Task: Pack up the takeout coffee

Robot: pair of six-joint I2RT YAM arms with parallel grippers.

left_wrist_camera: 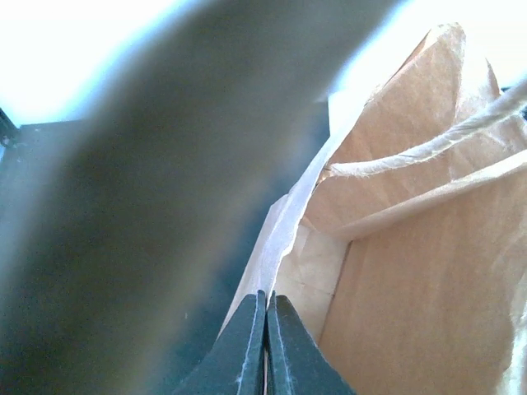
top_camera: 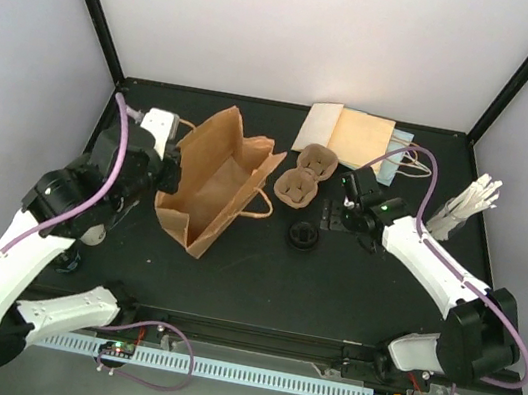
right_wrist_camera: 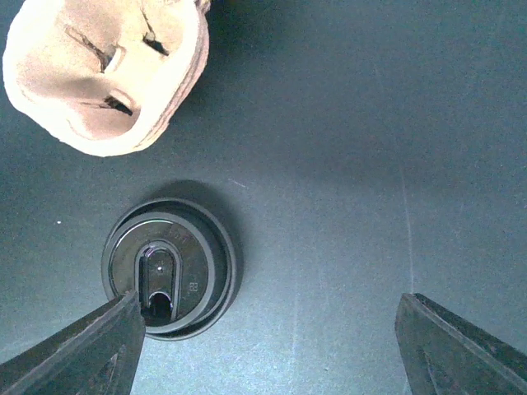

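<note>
Left gripper [left_wrist_camera: 266,298]: closed tight; we see its two fingers pressed together on the pale top edge of the paper bag [left_wrist_camera: 412,280]; from above it sits at the bag's left wall
Right gripper [right_wrist_camera: 269,306]: jaws spread wide, gripping nothing; it hangs over the table [right_wrist_camera: 370,148]
Black lid [right_wrist_camera: 169,267]: flat on the table; partly under one finger of the right gripper in our wrist view
Cup carrier [right_wrist_camera: 99,74]: brown moulded pulp; near the lid but apart from it; just right of the bag from above
Paper bag: brown, mouth open; its twine handle [left_wrist_camera: 428,148] runs across the opening
Coffee cups: one is partly visible beside the left arm, at the left of the table from above
</note>
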